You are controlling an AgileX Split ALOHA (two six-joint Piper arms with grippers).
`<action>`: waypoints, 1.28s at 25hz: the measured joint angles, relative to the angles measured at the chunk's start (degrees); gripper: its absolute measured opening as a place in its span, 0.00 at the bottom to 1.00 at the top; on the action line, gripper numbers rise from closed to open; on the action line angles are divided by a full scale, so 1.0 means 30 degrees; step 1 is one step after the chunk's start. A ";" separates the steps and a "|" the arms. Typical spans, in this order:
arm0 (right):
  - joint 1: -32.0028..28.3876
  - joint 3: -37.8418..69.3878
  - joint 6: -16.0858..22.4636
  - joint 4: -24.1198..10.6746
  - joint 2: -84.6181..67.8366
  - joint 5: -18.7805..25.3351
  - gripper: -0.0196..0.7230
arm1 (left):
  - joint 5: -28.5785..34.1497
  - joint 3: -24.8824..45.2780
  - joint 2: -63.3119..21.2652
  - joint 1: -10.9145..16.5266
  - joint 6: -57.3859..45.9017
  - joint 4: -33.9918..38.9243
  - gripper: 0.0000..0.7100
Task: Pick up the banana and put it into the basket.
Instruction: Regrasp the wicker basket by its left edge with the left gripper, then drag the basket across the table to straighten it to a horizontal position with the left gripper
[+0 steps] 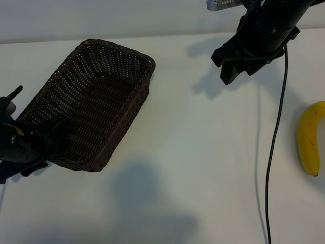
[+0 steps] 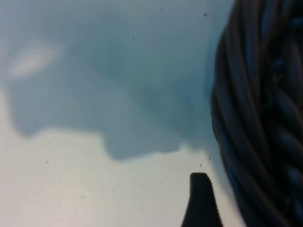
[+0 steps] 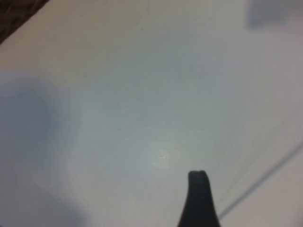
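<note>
Banana (image 1: 310, 138) lies at the far right edge of the worktop (image 1: 203, 168), long axis running roughly front-to-back in the exterior view, curve bowing away from the right edge. It sits well apart from my right end effector (image 1: 231, 68), which hangs above the worktop near the back, w/ the banana off to its right and nearer the camera side. My right arm is clearly the closer one; a dark cable (image 1: 274, 152) trails down btwn it and the fruit. Right end effector is spread fairly wide, holding nothing; its wrist view shows only bare worktop past one fingertip (image 3: 199, 182). My left end effector (image 1: 30, 145) sits low at the basket (image 1: 96, 101), at its near-left corner, also spread wide, gripping nothing I can see. Basket is empty.
</note>
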 joint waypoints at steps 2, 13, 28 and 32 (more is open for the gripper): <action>0.0000 0.0000 -0.0053 0.0000 0.0000 0.0000 0.74 | -0.0280 0.0000 0.0074 0.0000 0.0000 0.0000 0.69; 0.0000 0.0000 -0.0124 0.0016 0.0000 0.0000 0.74 | -0.2088 -0.0036 0.1588 0.0099 -0.0410 -0.0360 0.24; 0.0000 0.0000 -0.0194 0.0039 0.0000 0.0000 0.74 | -0.1255 -0.0565 0.1156 0.0099 0.2149 -0.0523 0.22; 0.0000 0.0000 -0.0199 0.0039 0.0000 0.0000 0.74 | 0.1132 -0.2243 0.0312 0.0099 0.5060 -0.0972 0.22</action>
